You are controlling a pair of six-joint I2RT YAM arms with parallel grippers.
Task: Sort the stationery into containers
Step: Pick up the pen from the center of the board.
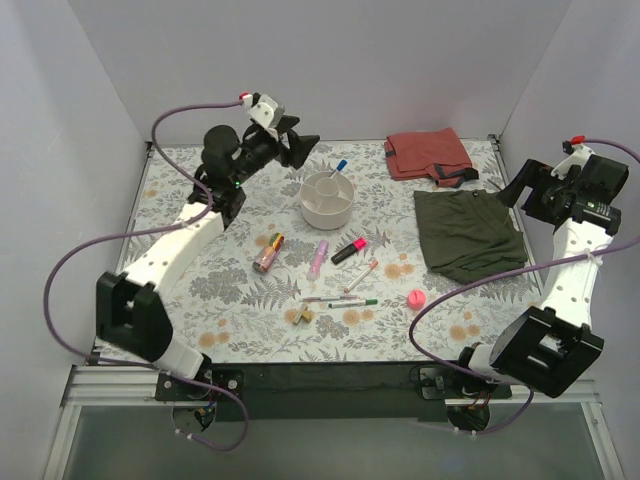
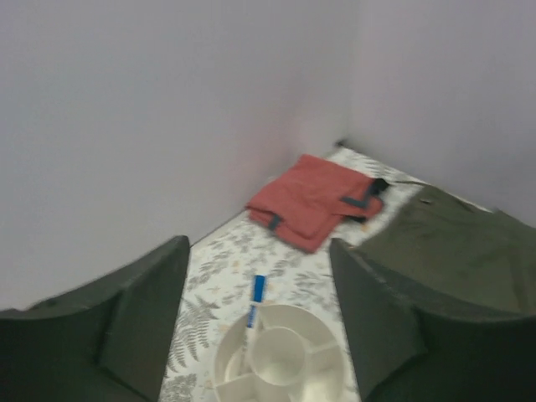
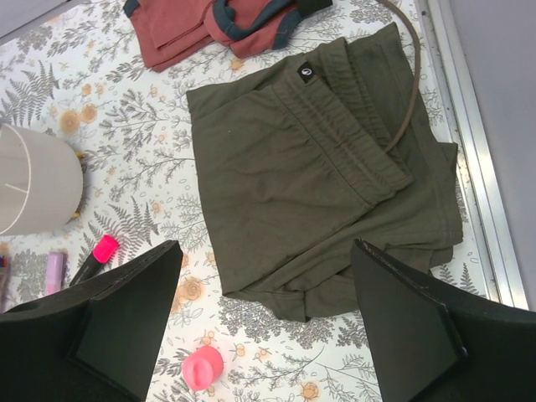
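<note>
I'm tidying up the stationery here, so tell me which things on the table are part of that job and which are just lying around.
Part of the job: white bowl, blue-capped pen in it, patterned tube, lilac tube, highlighter, thin pens, tan bits, pink ball.
Just lying about: red cloth, olive-green cloth.

This is a robotics lab test cell. The table [image 1: 240, 300] is boxed in by plain pale walls [image 1: 400, 60] on 3 sides. 2 white-and-black robot arms, the left arm [image 1: 170, 250] and the right arm [image 1: 575, 270], are bolted at the table's near edge beside a metal rail [image 1: 330, 398]. Both trail purple cables [image 1: 60, 290]. A printed fern-and-flower sheet [image 1: 250, 285] covers the tabletop. On it lie pens [image 1: 345, 298], a white bowl [image 1: 325, 215], a red cloth [image 1: 428, 155] and a green cloth [image 1: 465, 230], laid out loosely.
</note>
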